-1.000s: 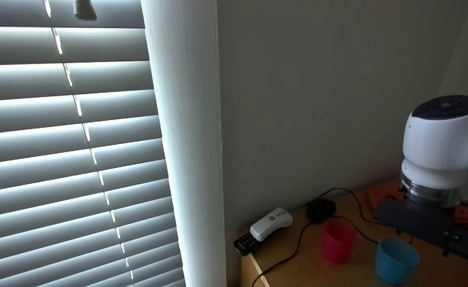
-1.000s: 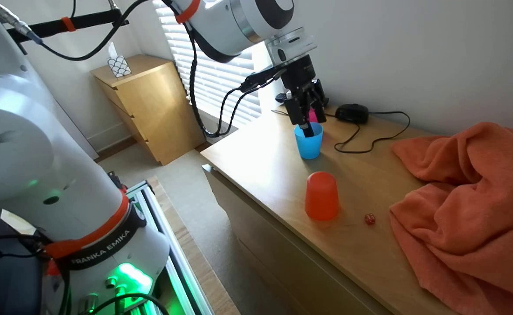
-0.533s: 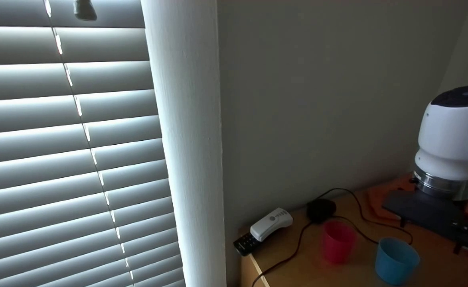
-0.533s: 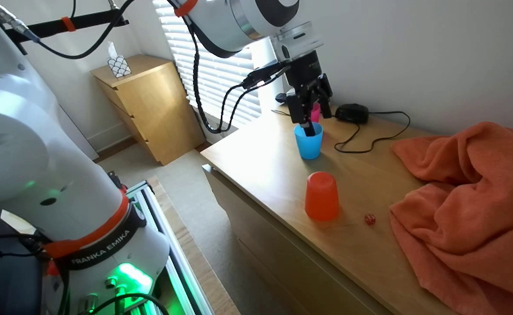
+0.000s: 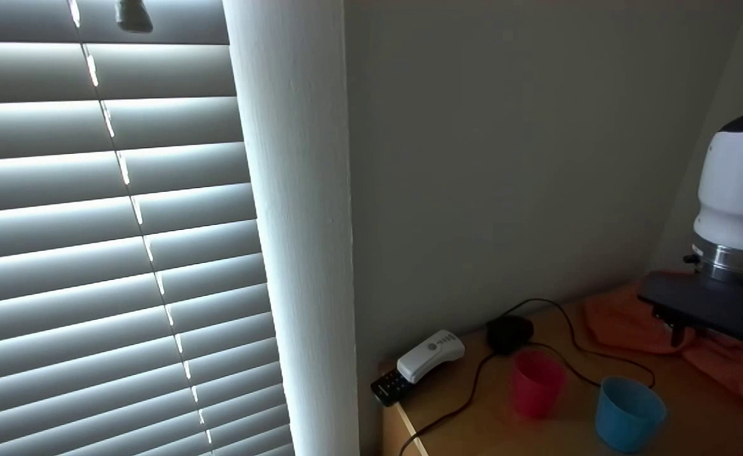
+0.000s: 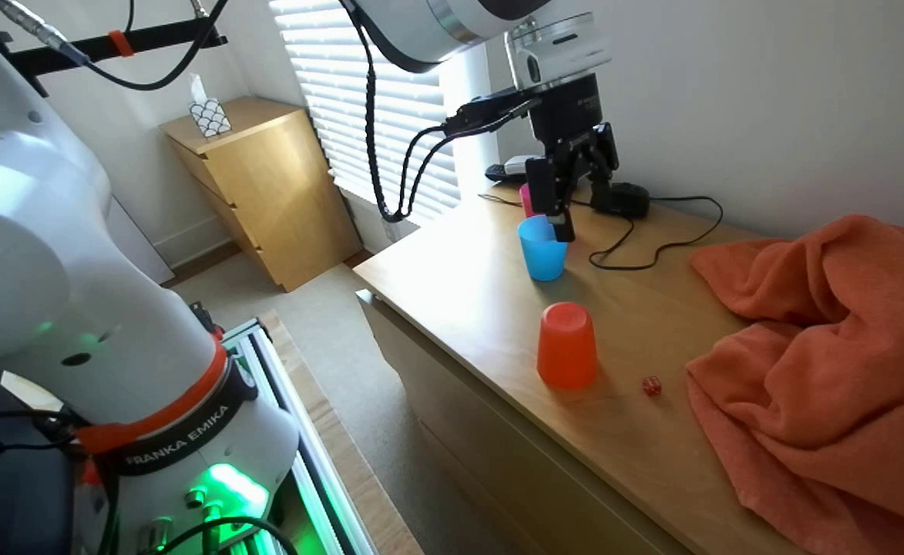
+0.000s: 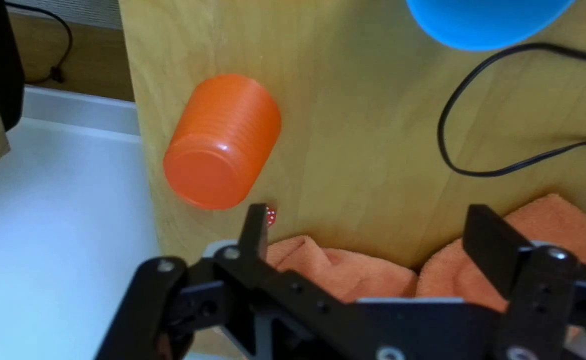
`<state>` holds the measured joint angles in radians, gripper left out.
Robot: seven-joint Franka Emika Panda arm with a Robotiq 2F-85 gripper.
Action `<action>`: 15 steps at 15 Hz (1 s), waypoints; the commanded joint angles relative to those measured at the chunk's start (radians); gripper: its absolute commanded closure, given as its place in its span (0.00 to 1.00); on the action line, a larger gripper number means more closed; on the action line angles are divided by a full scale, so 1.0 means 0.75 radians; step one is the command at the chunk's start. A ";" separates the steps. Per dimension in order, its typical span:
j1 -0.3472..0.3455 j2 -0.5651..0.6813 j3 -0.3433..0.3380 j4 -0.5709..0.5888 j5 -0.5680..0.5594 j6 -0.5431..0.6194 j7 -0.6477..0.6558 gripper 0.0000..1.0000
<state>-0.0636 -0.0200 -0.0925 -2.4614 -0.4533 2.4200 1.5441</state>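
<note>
We see the gripper (image 7: 367,230), fingers apart and empty, has shifted away from the blue cup (image 7: 490,22), ungripped at one o'clock in the wrist view.

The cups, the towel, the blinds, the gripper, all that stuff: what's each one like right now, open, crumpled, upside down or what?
Gripper: open, holding nothing
Blue cup: upright, mouth up
Pink cup: standing
Orange cup: upside down
Towel: crumpled
Blinds: down, with bright gaps
Base light: lit green
Tissue box: tissue poking out
</note>
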 commanded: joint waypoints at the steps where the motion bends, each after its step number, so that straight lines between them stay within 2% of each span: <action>1: -0.052 -0.063 -0.025 -0.036 0.089 -0.076 -0.074 0.00; 5: -0.104 -0.065 -0.064 -0.087 0.188 -0.041 -0.182 0.00; 6: -0.093 -0.028 -0.041 -0.029 0.124 -0.058 -0.122 0.00; 10: -0.109 -0.028 -0.054 -0.047 0.153 -0.057 -0.154 0.00; 12: -0.131 -0.016 -0.080 -0.037 0.203 -0.057 -0.211 0.00; 15: -0.163 -0.036 -0.119 -0.063 0.315 -0.049 -0.385 0.00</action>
<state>-0.1587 -0.0335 -0.1551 -2.4905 -0.3023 2.3795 1.3771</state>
